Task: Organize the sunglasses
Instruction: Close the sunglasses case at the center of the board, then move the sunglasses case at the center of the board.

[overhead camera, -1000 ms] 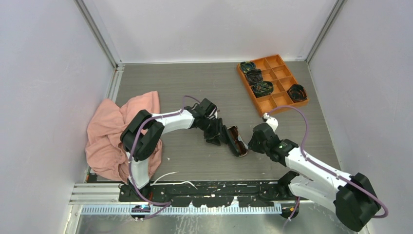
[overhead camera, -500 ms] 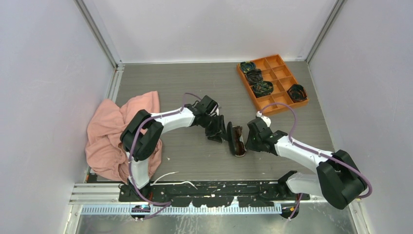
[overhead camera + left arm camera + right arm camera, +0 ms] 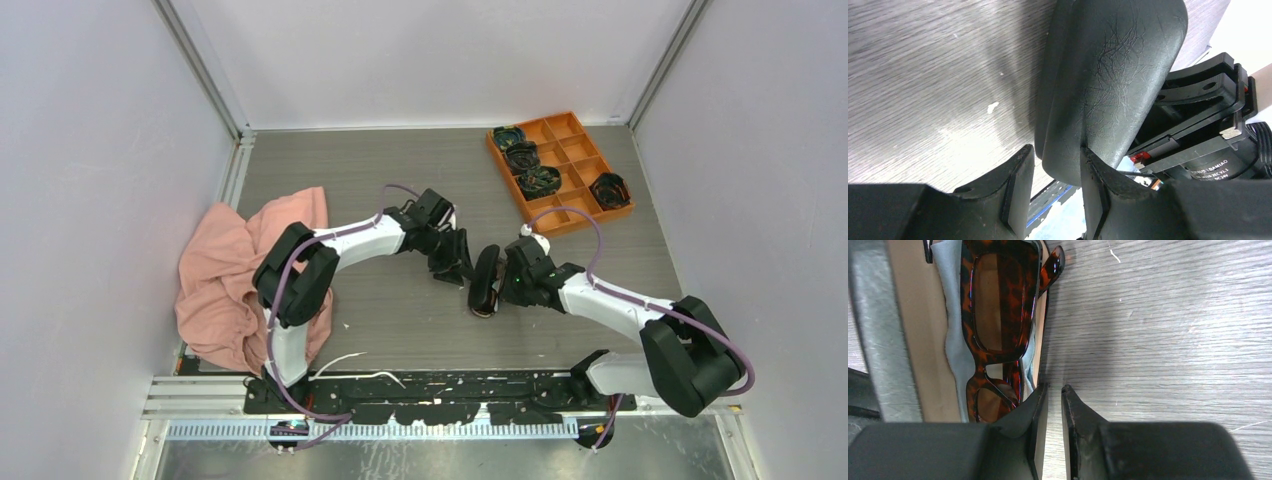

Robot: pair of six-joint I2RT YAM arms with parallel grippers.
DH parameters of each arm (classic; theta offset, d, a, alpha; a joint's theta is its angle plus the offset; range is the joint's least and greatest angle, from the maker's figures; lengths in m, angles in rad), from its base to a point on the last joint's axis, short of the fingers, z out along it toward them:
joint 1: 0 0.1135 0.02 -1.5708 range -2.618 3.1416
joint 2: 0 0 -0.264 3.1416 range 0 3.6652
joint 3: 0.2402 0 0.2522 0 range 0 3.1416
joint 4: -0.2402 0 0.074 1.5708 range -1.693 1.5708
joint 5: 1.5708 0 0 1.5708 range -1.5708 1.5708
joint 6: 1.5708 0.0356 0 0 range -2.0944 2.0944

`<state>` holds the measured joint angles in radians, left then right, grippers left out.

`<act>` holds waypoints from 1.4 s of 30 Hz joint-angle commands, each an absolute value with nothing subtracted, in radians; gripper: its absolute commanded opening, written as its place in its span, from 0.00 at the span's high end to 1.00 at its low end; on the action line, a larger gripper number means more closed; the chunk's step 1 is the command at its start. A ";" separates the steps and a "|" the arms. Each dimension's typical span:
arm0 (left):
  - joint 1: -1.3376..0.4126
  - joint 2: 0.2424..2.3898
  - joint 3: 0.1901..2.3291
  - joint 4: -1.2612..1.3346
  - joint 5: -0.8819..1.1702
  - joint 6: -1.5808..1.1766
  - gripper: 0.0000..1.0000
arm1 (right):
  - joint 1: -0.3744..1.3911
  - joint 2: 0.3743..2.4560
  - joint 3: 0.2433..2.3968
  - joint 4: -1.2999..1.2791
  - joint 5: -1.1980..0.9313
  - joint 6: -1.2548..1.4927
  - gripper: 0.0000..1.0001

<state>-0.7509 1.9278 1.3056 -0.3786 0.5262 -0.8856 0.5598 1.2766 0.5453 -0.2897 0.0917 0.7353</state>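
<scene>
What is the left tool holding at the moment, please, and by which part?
The left tool holds nothing; its two fingers only press against the outside of the black case's lid.

From overhead the black case [image 3: 485, 279] keeps the sunglasses out of sight. In the right wrist view the sunglasses [image 3: 998, 300] run off at twelve o'clock, and their lower lens slips behind the right gripper [image 3: 1053, 390] at six. Whether that gripper pinches the case rim, I can't tell. The case's lower end lies just beyond the left gripper's fingertips. The dark bundles [image 3: 540, 181] in the orange tray [image 3: 566, 126] are too small to identify.
</scene>
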 commanded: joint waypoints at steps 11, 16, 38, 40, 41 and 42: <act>-0.814 2.018 1.369 -0.361 0.540 -0.904 0.60 | 0.567 1.288 0.548 -0.203 0.020 0.747 0.77; -0.813 1.990 1.380 -0.396 0.519 -0.880 0.60 | 0.566 1.231 0.532 -0.224 0.033 0.749 0.77; -0.814 1.826 1.449 -0.587 0.353 -0.770 0.46 | 0.547 0.761 0.604 -0.622 0.302 0.766 0.33; -0.824 1.827 1.455 -0.600 0.333 -0.762 0.42 | 0.547 0.753 0.606 -0.635 0.313 0.778 0.33; -0.831 1.830 1.459 -0.608 0.328 -0.760 0.38 | 0.547 0.747 0.605 -0.638 0.321 0.782 0.33; -0.836 1.835 1.460 -0.611 0.327 -0.758 0.34 | 0.547 0.739 0.602 -0.639 0.323 0.786 0.33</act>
